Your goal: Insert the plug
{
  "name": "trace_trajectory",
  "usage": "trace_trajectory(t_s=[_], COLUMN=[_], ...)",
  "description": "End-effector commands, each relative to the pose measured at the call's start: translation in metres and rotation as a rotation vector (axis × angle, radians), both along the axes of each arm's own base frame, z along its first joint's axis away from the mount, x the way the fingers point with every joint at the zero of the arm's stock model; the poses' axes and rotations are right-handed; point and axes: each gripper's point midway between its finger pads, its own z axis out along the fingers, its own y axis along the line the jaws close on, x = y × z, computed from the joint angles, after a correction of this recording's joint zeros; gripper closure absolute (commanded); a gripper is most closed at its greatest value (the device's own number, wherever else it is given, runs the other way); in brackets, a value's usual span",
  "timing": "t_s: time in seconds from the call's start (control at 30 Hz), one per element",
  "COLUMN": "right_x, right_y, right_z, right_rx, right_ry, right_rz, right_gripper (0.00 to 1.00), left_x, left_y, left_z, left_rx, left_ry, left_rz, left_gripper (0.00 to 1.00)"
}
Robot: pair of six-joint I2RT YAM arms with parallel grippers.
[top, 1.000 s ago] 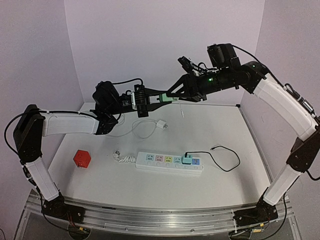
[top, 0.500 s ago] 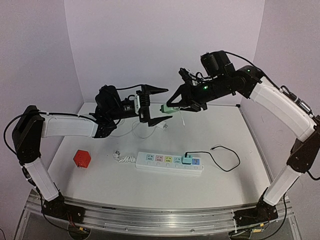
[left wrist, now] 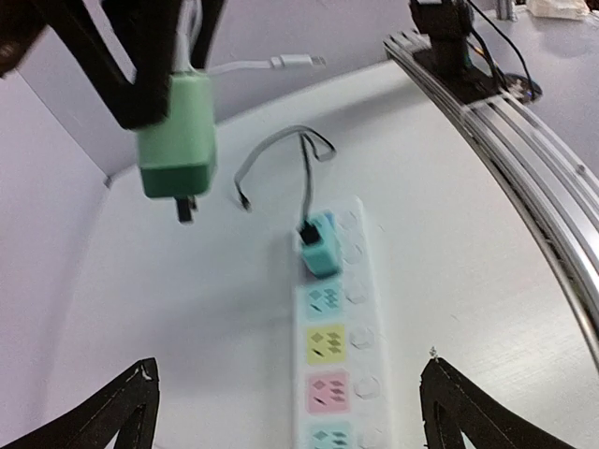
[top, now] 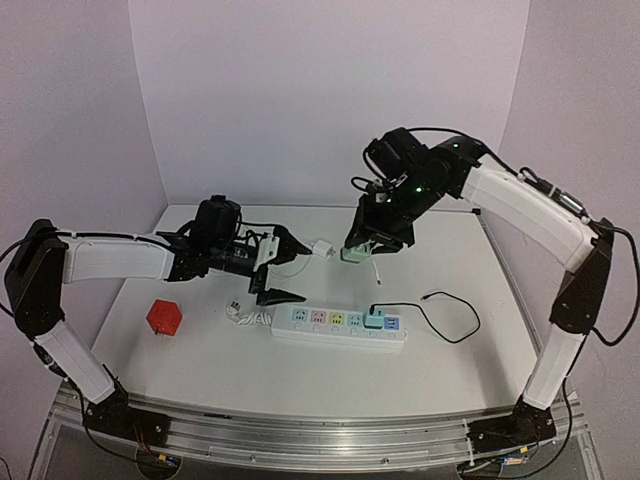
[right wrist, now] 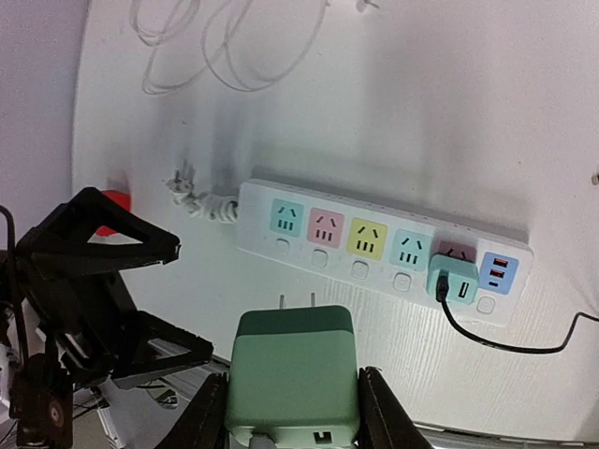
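1. Top view: the right end effector [top: 358,248] pinches the green plug [top: 352,254] in the air, clear of the counter [top: 450,385]. The power strip [top: 340,325] lies below it and toward the arm bases. The right arm arches high, its wrist bent steeply down. The left end effector [top: 300,272] is spread wide and holds nothing. It hovers well above the counter, on an arm stretched almost level.

2. Left wrist view: between this end effector's spread fingers [left wrist: 140,393] the power strip [left wrist: 332,365] runs straight ahead. A teal adapter [left wrist: 320,248] is already seated near its far end. The green plug [left wrist: 176,131] hangs ahead and to the left, prongs down and off to the side of the strip. A straight descent from here would likely land the prongs on bare counter, not in a socket.

3. Right wrist view: the green plug [right wrist: 293,374] sits squeezed between the fingers, prongs aimed toward the power strip [right wrist: 374,248], where four coloured sockets look free. Nothing pins the strip down, so I judge that slightly misaligned prongs could jam on the socket face or shove the strip sideways. A tilt of the plug in the pinch would cause the same.
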Motion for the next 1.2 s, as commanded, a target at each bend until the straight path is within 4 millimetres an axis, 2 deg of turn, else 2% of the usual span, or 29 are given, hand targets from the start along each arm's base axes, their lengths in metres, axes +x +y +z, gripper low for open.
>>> trace_trajectory(t_s=[0.0, 0.07, 0.17, 0.5, 0.67, 0.8, 0.93, 1.17], right_x=[-0.006, -0.005, -0.002, -0.005, -0.008, -0.007, -0.008, -0.011], right_y=[-0.001, 0.000, 0.008, 0.017, 0.021, 0.013, 0.007, -0.010], right_z=[-0.041, -0.057, -0.067, -0.100, -0.116, -0.126, -0.134, -0.142], right_rx=[-0.177, -0.226, -0.241, -0.276, -0.286, -0.314, -0.342, -0.417], right_ry=[0.117, 0.159, 0.190, 0.269, 0.314, 0.332, 0.347, 0.361], right_rz=[-0.036, -0.035, -0.032, -0.007, 0.017, 0.006, -0.009, -0.039], right_gripper=[1.00, 1.00, 1.00, 1.00, 1.00, 1.00, 1.00, 1.00], left_x=[-0.025, -0.026, -0.023, -0.011, 0.006, 0.015, 0.023, 0.019], left_y=[0.031, 0.037, 0.040, 0.038, 0.029, 0.021, 0.018, 0.017], left_z=[-0.078, -0.096, -0.110, -0.135, -0.142, -0.137, -0.142, -0.154], left_rx=[0.299, 0.347, 0.377, 0.393, 0.416, 0.400, 0.402, 0.419], left_ry=[0.249, 0.287, 0.305, 0.263, 0.271, 0.211, 0.173, 0.153], left_rz=[-0.003, 0.023, 0.052, 0.078, 0.082, 0.056, 0.063, 0.041], left_gripper=[0.04, 0.04, 0.02, 0.01, 0.02, 0.02, 0.02, 0.01])
